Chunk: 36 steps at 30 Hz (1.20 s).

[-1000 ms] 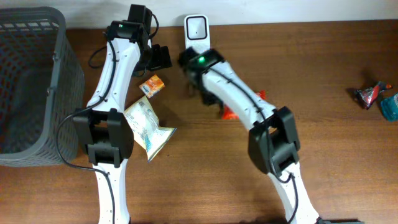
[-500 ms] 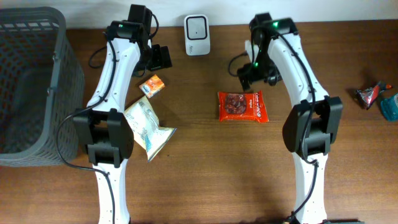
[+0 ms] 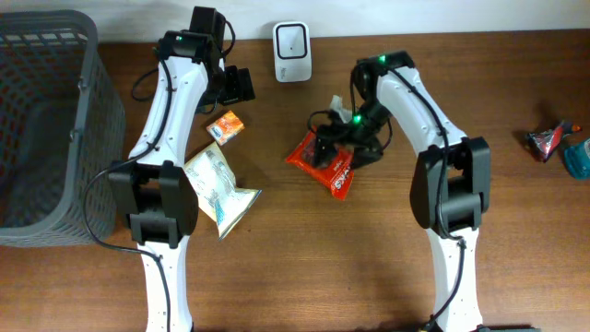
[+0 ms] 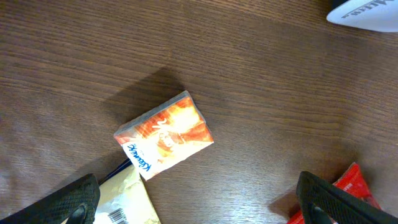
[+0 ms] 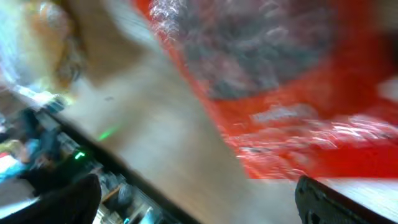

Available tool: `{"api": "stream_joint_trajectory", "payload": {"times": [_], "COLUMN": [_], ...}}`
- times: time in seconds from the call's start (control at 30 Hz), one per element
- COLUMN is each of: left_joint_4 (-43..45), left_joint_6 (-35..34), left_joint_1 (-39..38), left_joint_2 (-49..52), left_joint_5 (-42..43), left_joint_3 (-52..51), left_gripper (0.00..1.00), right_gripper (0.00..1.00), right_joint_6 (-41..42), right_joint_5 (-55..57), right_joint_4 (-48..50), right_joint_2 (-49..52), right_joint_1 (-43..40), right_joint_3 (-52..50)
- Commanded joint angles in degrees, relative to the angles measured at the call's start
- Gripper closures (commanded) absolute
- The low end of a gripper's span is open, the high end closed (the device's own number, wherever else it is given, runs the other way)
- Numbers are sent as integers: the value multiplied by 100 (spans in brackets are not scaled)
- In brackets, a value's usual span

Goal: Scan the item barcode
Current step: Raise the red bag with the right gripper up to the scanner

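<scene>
Right pincer (image 3: 337,148): hanging with jaws spread wide, sitting close over the red snack packet (image 3: 301,152); contact with it blurring out in the wrist view, so not telling.
Red snack packet: lying tilted on the wooden worktop (image 3: 516,240), partly under the right pincer, near the white barcode scanner (image 3: 291,40) but apart from it.
Left pincer (image 3: 236,86): hovering with jaws spread wide, holding nothing, above the small orange box (image 4: 165,142).
Small orange box: lying flat, just beside a cream pouch (image 3: 219,192) showing a barcode.
Grey mesh basket (image 3: 83,92): sitting at the far left edge.
Two wrapped snacks (image 3: 548,138): lying at the far right edge, well apart from the rest.
</scene>
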Motion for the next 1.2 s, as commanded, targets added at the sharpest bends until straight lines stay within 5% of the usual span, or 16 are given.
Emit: {"api": "stream_joint_trajectory", "payload": {"times": [0.0, 0.13, 0.3, 0.6, 0.67, 0.9, 1.17], "left_joint_4": [-9, -9, -9, -9, -9, -9, -9], "left_joint_6": [-15, -15, -15, -15, -15, -15, -15], "left_joint_1": [-7, -7, -7, -2, 0, -7, -2], "left_joint_2": [-76, -76, -76, -76, -76, -79, -79], "left_joint_5": [42, 42, 42, 42, 42, 42, 42], "left_joint_3": [46, 46, 46, 46, 46, 46, 46], "left_gripper": [1, 1, 1, 1, 1, 1, 1], "right_gripper": [2, 0, 7, 24, 51, 96, 96], "right_joint_6": [-107, -1193, -1226, -916, -782, 468, 990], "right_joint_5": [1316, 2247, 3755, 3919, 3921, 3919, 3311], "right_joint_4": [-61, 299, 1386, 1980, 2028, 2575, 2822], "right_joint_2": [-90, -87, -85, -85, -85, -87, -90], "right_joint_1": [-63, 442, 1427, 1429, 1436, 1390, 898], "right_joint_3": [850, 647, -199, -855, -881, -844, 680]}}
